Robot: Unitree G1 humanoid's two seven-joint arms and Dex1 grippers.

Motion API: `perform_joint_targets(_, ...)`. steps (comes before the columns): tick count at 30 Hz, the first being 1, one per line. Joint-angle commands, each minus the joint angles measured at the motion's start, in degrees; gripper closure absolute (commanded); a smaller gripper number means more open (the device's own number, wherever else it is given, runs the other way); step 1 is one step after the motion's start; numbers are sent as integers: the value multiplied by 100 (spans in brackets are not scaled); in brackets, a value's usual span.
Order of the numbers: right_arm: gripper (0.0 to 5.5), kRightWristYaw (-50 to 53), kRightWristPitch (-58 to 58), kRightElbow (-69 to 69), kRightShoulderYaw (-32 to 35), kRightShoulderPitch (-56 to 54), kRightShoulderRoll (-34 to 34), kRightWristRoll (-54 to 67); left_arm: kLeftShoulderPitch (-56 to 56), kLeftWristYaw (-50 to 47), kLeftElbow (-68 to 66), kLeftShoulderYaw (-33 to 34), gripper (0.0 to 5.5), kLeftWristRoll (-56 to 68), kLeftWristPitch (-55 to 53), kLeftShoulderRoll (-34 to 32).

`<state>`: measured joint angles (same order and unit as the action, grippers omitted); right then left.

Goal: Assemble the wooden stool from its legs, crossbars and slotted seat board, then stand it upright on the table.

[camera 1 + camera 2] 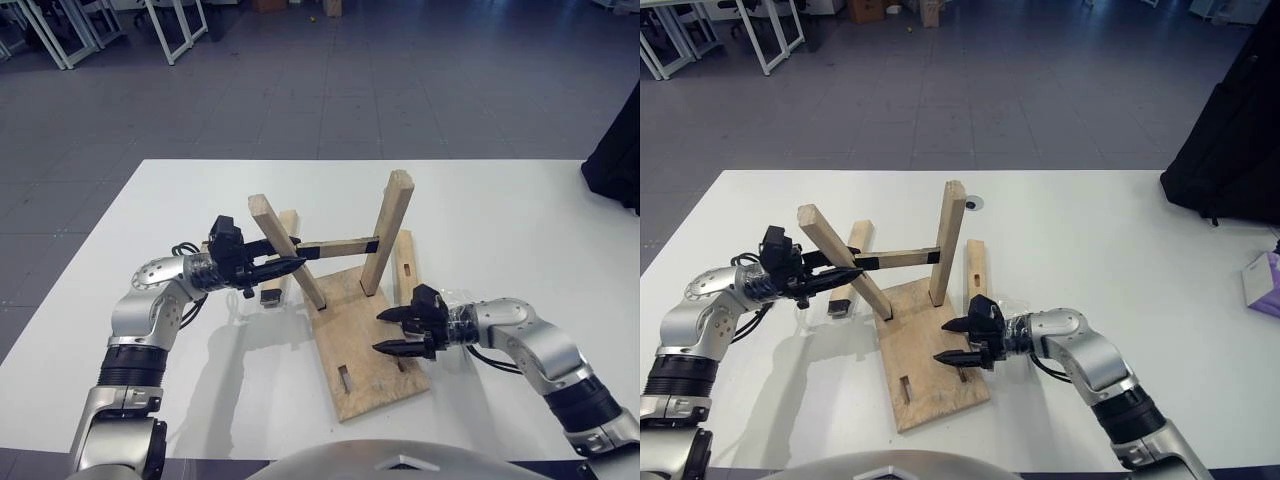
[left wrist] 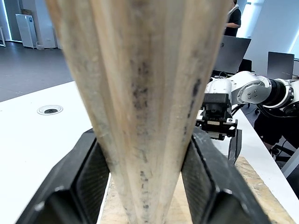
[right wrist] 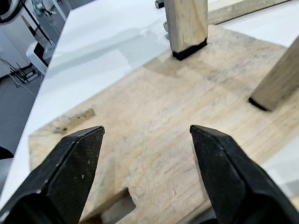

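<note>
Left black two-finger gripper (image 1: pixel 287 265) is clamped around the leaning pale wooden leg (image 1: pixel 268 218), which stands in the rough slotted seat board (image 1: pixel 355 375) lying flat on the white table (image 1: pixel 500 220). The right gripper (image 1: pixel 380 332) hangs agape over the board's near right edge. The wood looks stiff, light and grippy. The joints probably wobble, so a hold low on a leg, near the thin crossbar (image 1: pixel 335 246), seems safest.

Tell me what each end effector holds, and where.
Left end effector: the tilted pale wooden leg, about mid-length. Right end effector: open, holding nothing, over the slotted wooden seat board.
</note>
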<state>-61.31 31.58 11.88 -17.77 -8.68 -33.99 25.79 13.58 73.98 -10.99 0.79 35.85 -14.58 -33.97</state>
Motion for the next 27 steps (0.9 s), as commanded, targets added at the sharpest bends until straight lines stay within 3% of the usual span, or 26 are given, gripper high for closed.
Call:
perform_joint_targets(1,212,64,587,850,889,-461,-28,1053,-540,-200,-585,-538,348,-625,-428,65)
perform_joint_targets(4,212,399,754,1592,1530,-964,232,2044,-641,-256,-585,-599,348,-616,-484,50)
perform_joint_targets(8,212,2052,600,1488,1469,-2130,1152,1459,-639,-268,-595,-629,348,-600,-527,4)
perform_joint_targets(11,212,3038,-26,1278,609,-2813,1465,-220,-638,-271,-540,-669,348,-598,-559,-57)
perform_joint_targets(14,212,3461,-1164,857,-900,-2961,1257,-2491,-617,-290,-483,-791,348,-695,-500,-88)
perform_joint_targets(17,212,3200,-1364,305,-2026,-2610,907,-3660,-599,-290,-451,-889,348,-759,-453,-125)
perform_joint_targets(21,212,2093,-1337,-527,-2803,-2307,443,-4116,-669,-367,-292,-979,348,-788,-452,-179)
perform_joint_targets(27,212,1562,-1176,-424,-2786,-2010,248,-4099,-823,-645,185,-1186,348,-814,-325,-165)
